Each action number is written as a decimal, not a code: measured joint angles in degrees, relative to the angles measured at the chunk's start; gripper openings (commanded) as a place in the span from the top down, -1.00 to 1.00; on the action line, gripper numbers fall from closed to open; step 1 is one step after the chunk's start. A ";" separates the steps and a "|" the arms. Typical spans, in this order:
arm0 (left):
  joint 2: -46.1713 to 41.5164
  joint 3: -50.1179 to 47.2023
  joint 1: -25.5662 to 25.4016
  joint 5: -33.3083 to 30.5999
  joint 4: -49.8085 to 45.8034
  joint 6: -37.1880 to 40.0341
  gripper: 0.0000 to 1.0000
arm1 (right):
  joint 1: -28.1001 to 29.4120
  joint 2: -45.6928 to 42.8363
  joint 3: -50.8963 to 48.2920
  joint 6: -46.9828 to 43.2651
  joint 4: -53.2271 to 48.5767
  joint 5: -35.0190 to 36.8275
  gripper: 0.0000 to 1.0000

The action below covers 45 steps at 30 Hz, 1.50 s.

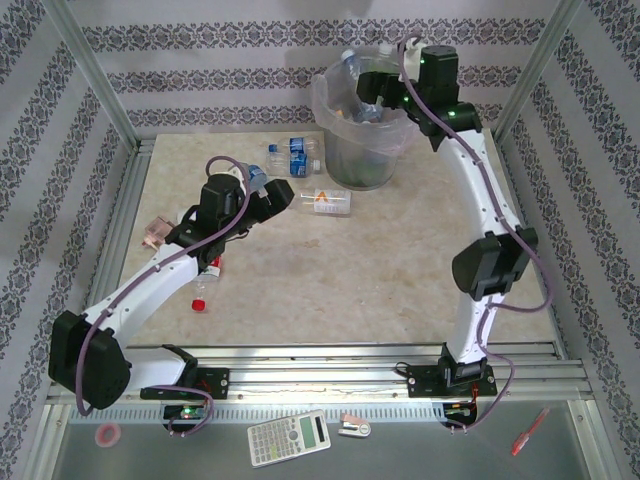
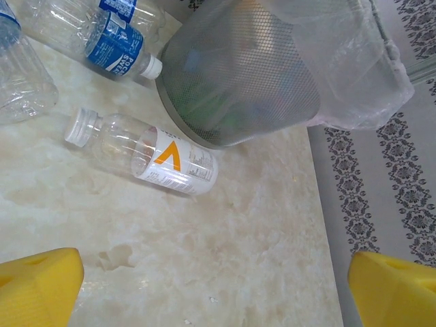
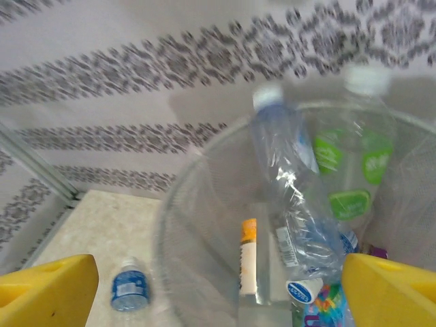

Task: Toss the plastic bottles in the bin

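Nearest to me, a calculator [image 1: 288,438] lies in front of the arm bases. Over the counter [image 1: 400,260] the left fingers [image 2: 37,289] are wide apart and empty, near a clear bottle with an orange mark [image 2: 150,153] that lies just beside the bin [image 1: 362,165] at the far edge. Above the bin's mouth the right fingers [image 3: 44,289] are also wide apart and hold nothing, and several plastic bottles [image 3: 293,197] are inside.

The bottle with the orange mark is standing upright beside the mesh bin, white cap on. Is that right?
Not quite. The bottle with the orange mark lies on its side beside the mesh bin, white cap on; the left wrist view shows it.
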 measured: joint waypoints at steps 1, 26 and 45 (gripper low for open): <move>0.50 0.00 0.00 0.09 0.02 -0.11 -0.99 | 0.02 -1.75 -0.15 -0.02 -0.02 -0.35 -0.85; 24.55 13.09 -0.13 2.99 -9.92 -8.17 -1.00 | 3.78 -40.85 -31.06 -0.11 -1.40 -6.69 -0.95; 30.47 22.18 -1.97 -0.33 -18.78 -15.76 -0.99 | 4.13 -50.84 -36.46 -2.34 -13.35 -9.94 -0.95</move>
